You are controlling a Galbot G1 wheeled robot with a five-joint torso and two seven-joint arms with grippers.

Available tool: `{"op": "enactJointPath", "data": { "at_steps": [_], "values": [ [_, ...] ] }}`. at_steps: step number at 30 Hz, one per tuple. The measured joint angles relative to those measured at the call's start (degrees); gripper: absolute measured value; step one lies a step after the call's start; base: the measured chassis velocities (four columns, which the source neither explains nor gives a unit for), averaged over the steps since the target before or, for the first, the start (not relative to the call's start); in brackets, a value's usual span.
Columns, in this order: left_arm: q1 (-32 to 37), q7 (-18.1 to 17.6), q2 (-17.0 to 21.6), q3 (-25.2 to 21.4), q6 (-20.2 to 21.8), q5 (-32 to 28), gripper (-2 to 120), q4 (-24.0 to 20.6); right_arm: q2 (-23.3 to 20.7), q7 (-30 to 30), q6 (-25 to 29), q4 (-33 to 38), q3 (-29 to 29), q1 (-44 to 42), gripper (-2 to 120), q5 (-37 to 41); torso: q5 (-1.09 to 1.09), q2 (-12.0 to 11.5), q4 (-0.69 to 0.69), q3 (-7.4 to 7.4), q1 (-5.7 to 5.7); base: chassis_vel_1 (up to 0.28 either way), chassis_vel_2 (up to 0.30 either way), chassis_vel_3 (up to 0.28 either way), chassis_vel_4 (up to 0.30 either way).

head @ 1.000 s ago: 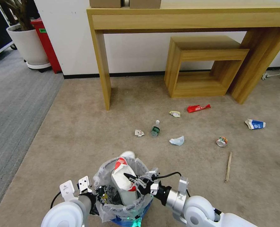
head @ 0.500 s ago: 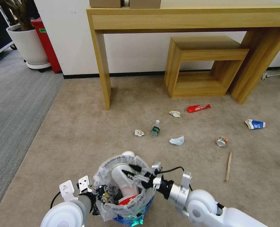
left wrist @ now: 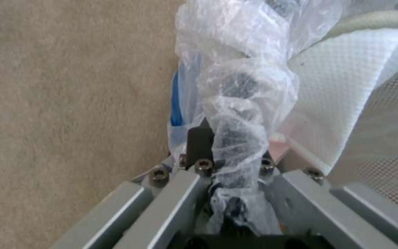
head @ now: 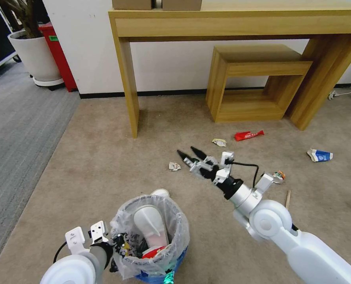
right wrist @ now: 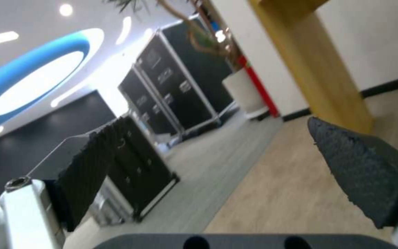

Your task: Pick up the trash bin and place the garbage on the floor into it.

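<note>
Low at the near edge, the left gripper (head: 118,246) is clamped on the bag-lined rim of the trash bin (head: 122,225), which sits on the floor (head: 96,165), a white slipper (head: 151,225) upright inside. Right arm extended forward and up; right gripper (head: 188,153) is raised above the carpet, fingers parted, nothing between them, tips pointing toward the table leg (head: 128,79). Red wrapper (head: 248,135), blue-white carton (head: 320,155) and wooden stick (head: 288,201) lie scattered beyond.

Clear crinkled liner on the blue bin (head: 151,272); beige floor (head: 104,165); red wrapper (head: 248,135); black fingers (head: 183,154).
</note>
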Motion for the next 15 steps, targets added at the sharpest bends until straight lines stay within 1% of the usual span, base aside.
{"op": "enactJointPath", "data": {
  "at_steps": [3,4,7,8,11,12,15],
  "values": [
    [0.13,-0.01,0.99,-2.54,-0.38,-1.42,0,-0.83,2.37,-0.04,0.07,-0.33,4.80,-0.78,100,-0.59,-0.01,0.00,0.00,0.00,0.00,0.000,0.000,0.000,0.000],
    [0.13,-0.01,0.99,-2.54,-0.38,-1.42,0,-0.83,2.37,-0.04,0.07,-0.33,4.80,-0.78,100,-0.59,-0.01,0.00,0.00,0.00,0.00,0.000,0.000,0.000,0.000],
    [0.40,0.76,1.37,-4.13,-0.41,-1.58,0,-1.73,4.40,-0.55,0.96,-0.92,9.75,-2.80,100,-4.06,-0.01,0.00,0.00,0.00,0.00,0.000,0.000,0.000,0.000],
    [0.40,0.76,1.37,-4.13,-0.41,-1.58,0,-1.73,4.40,-0.55,0.96,-0.92,9.75,-2.80,100,-4.06,-0.01,0.00,0.00,0.00,0.00,0.000,0.000,0.000,0.000],
    [0.79,1.97,1.15,-4.80,-0.41,-0.05,0,-2.27,7.72,-1.43,2.67,-1.50,15.72,-5.95,100,-10.11,-0.01,0.00,0.00,0.00,0.00,0.000,0.000,0.000,0.000],
    [0.79,1.97,1.15,-4.80,-0.41,-0.05,0,-2.27,7.72,-1.43,2.67,-1.50,15.72,-5.95,100,-10.11,-0.01,0.00,0.00,0.00,0.00,0.000,0.000,0.000,0.000],
    [1.37,2.66,0.87,-4.71,-0.32,1.31,0,-2.63,11.96,-1.86,2.99,-0.97,20.87,-9.10,100,-12.30,-0.01,0.00,0.00,0.00,-0.01,0.000,0.000,0.000,0.000]
  ]
}}
